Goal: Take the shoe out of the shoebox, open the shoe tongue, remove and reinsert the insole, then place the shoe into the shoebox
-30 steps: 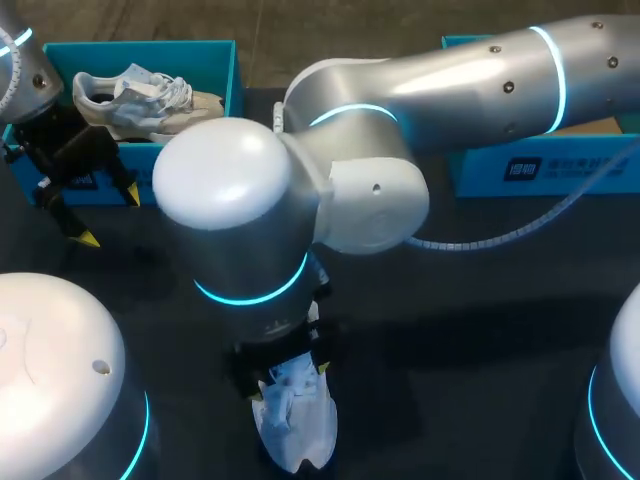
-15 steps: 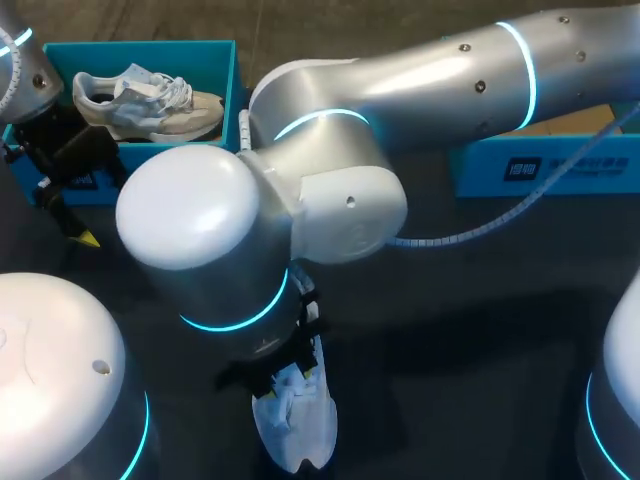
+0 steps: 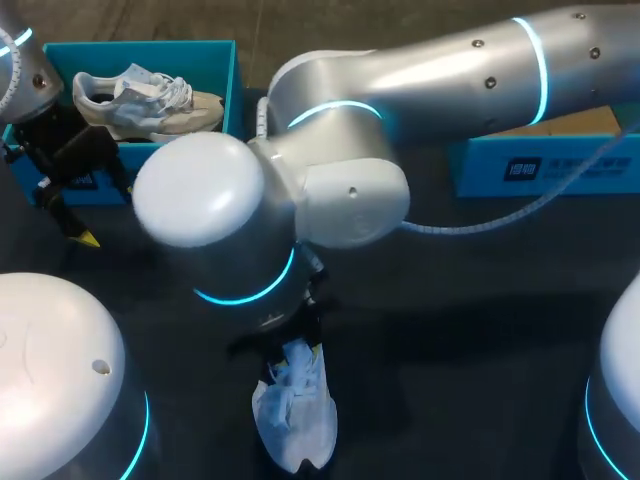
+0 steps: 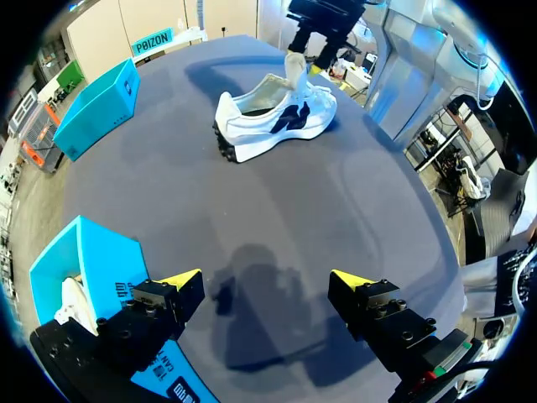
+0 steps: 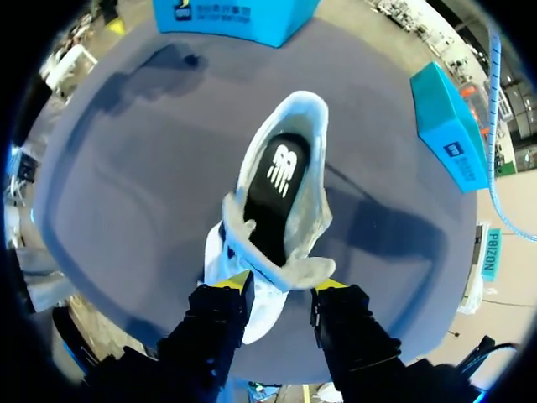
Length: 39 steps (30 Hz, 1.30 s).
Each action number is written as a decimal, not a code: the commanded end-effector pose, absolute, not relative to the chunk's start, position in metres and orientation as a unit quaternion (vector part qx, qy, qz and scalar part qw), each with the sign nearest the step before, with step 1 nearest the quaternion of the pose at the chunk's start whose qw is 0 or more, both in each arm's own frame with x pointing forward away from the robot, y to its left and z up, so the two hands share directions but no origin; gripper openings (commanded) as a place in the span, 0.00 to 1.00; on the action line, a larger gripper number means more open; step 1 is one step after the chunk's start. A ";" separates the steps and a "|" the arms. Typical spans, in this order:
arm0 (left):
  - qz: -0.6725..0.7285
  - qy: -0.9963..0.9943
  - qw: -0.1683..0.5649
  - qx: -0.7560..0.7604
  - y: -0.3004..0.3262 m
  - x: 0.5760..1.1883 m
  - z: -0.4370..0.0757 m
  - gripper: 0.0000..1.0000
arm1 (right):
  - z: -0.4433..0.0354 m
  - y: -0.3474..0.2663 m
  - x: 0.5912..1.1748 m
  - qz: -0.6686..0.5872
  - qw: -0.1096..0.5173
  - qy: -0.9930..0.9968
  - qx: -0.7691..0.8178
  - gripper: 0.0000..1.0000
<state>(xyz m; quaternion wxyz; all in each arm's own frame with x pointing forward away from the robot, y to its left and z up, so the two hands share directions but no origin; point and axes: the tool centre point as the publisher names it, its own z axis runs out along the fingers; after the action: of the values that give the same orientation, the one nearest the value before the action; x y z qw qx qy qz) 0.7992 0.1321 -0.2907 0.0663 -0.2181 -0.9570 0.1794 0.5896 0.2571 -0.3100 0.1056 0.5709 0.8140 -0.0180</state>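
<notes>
The white sneaker [image 5: 312, 214] stands on its sole on the dark tabletop [image 4: 277, 210], well apart from the box, with its black insole [image 5: 281, 168] showing in the opening. My right tool [image 5: 281, 285] is clamped on the tongue [image 5: 285, 270], a yellow tip against each side of it (the tongue is pulled upright). My left tool [image 4: 267, 281] hangs spread wide, holding nothing, just beside the blue shoebox [image 3: 150, 46], where a second sneaker [image 3: 140, 100] lies.

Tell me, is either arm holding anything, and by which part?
The right jaws pinch the shoe on the table by its tongue. The left jaws are open, holding nothing.
</notes>
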 end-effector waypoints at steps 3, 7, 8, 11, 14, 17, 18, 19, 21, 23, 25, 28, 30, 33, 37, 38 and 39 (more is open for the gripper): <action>0.177 -0.957 0.066 -0.218 0.132 0.799 -0.291 1.00 | -0.327 0.248 0.607 0.045 0.072 0.514 0.853 0.37; 0.177 -0.957 0.066 -0.218 0.132 0.799 -0.291 1.00 | -0.335 0.248 0.613 0.046 0.060 0.518 0.852 0.36; 0.177 -0.957 0.066 -0.218 0.132 0.799 -0.291 1.00 | -0.336 0.248 0.614 0.046 0.056 0.519 0.851 0.36; 0.177 -0.957 0.066 -0.218 0.132 0.799 -0.291 1.00 | -0.338 0.249 0.615 0.046 0.051 0.525 0.848 0.35; 0.177 -0.957 0.066 -0.218 0.132 0.799 -0.291 1.00 | -0.331 0.252 0.611 0.048 0.057 0.526 0.847 0.35; 0.177 -0.957 0.066 -0.218 0.132 0.799 -0.291 1.00 | -0.320 0.256 0.605 0.047 0.068 0.527 0.846 0.36; 0.177 -0.957 0.066 -0.218 0.132 0.799 -0.291 1.00 | -0.319 0.257 0.604 0.048 0.071 0.528 0.845 0.36; 0.177 -0.957 0.066 -0.218 0.132 0.799 -0.291 1.00 | -0.317 0.259 0.603 0.047 0.074 0.530 0.843 0.36; 0.177 -0.957 0.066 -0.218 0.132 0.799 -0.291 1.00 | -0.314 0.263 0.603 0.047 0.079 0.534 0.840 0.36; 0.177 -0.957 0.066 -0.218 0.132 0.799 -0.291 1.00 | -0.313 0.269 0.606 0.048 0.082 0.541 0.836 0.36; 0.177 -0.957 0.066 -0.218 0.132 0.799 -0.291 1.00 | -0.316 0.272 0.610 0.050 0.079 0.546 0.832 0.36; 0.177 -0.957 0.066 -0.218 0.132 0.799 -0.291 1.00 | -0.326 0.275 0.621 0.053 0.069 0.557 0.826 0.36; 0.177 -0.957 0.066 -0.218 0.132 0.799 -0.291 1.00 | -0.331 0.275 0.627 0.056 0.063 0.561 0.824 0.36; 0.177 -0.957 0.066 -0.218 0.132 0.799 -0.291 1.00 | -0.341 0.272 0.636 0.058 0.051 0.562 0.823 0.35; 0.177 -0.957 0.066 -0.218 0.132 0.799 -0.291 1.00 | -0.349 0.268 0.641 0.059 0.043 0.563 0.823 0.35; 0.177 -0.957 0.066 -0.218 0.132 0.799 -0.291 1.00 | -0.349 0.268 0.642 0.059 0.041 0.563 0.823 0.35; 0.177 -0.957 0.066 -0.218 0.132 0.799 -0.291 1.00 | -0.349 0.268 0.642 0.059 0.040 0.564 0.823 0.35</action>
<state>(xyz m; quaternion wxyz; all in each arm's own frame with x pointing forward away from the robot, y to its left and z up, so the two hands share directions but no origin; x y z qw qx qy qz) 0.7992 0.1321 -0.2907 0.0663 -0.2181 -0.9570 0.1793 0.6446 0.2721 -0.3437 0.0560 0.6349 0.7697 0.0354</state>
